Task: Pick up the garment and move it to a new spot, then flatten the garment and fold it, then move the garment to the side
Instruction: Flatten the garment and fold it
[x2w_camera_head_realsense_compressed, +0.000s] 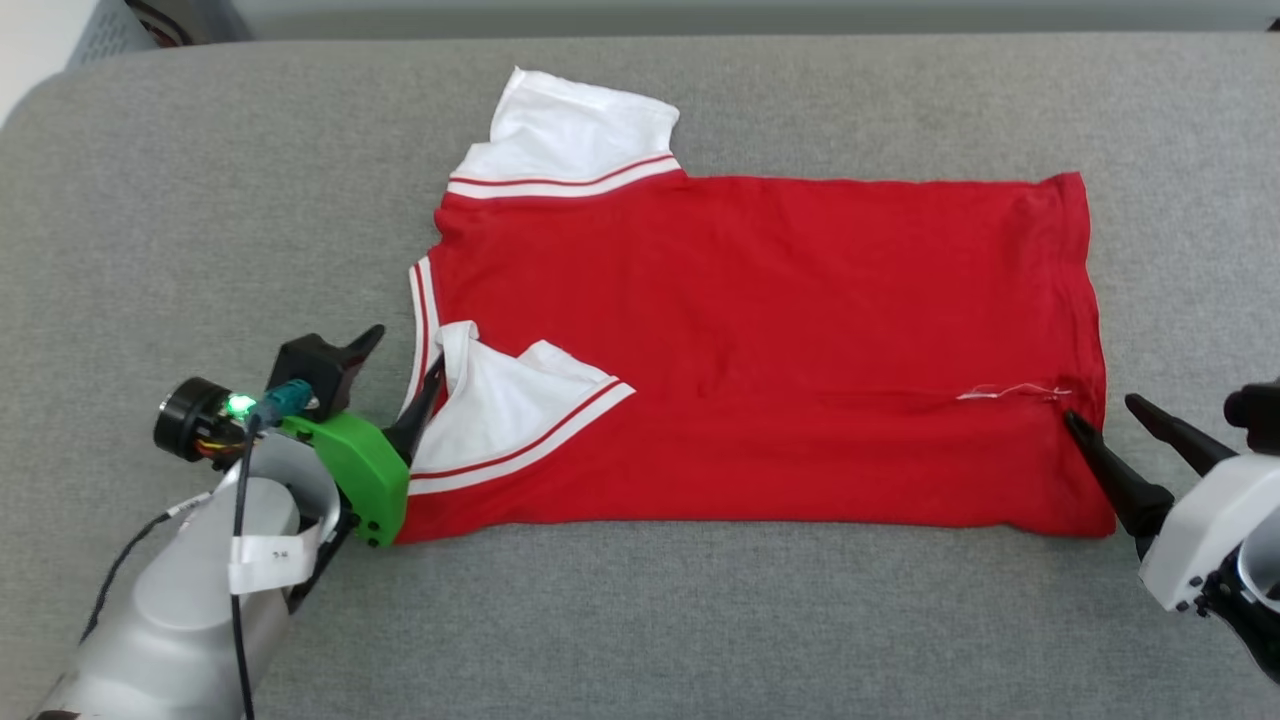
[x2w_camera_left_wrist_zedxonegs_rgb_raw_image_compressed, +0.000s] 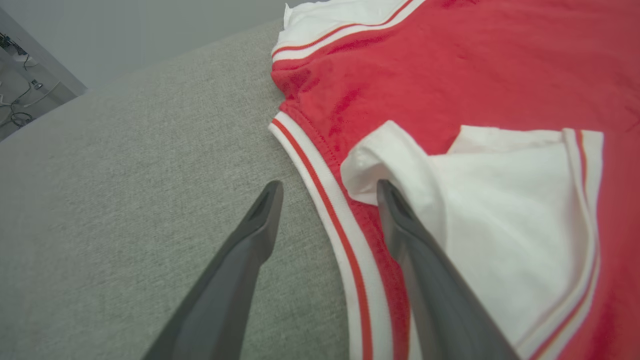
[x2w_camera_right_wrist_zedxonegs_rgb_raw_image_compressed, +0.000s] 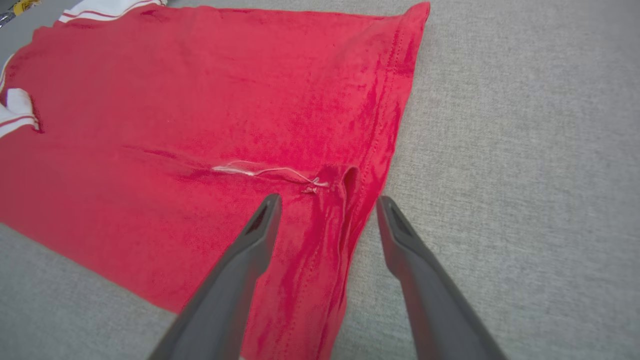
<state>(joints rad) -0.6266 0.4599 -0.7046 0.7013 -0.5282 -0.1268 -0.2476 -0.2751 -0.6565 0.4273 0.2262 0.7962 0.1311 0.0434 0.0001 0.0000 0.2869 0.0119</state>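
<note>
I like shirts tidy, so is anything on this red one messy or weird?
Yes. On the garment, the near white sleeve is flopped over onto the red body, crumpled, while the far sleeve sticks out flat. A loose white thread also lies by the hem.

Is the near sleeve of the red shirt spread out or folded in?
Folded in: the near sleeve lies on the garment's red body; the far sleeve sticks out flat.

The left gripper (x2w_camera_head_realsense_compressed: 405, 352) sits at the lower left on a pale forearm (x2w_camera_head_realsense_compressed: 190, 590) slanting up from the corner, its two dark fingers spread apart. The right gripper (x2w_camera_head_realsense_compressed: 1100, 407) reaches in from the lower right, fingers likewise parted wide.
</note>
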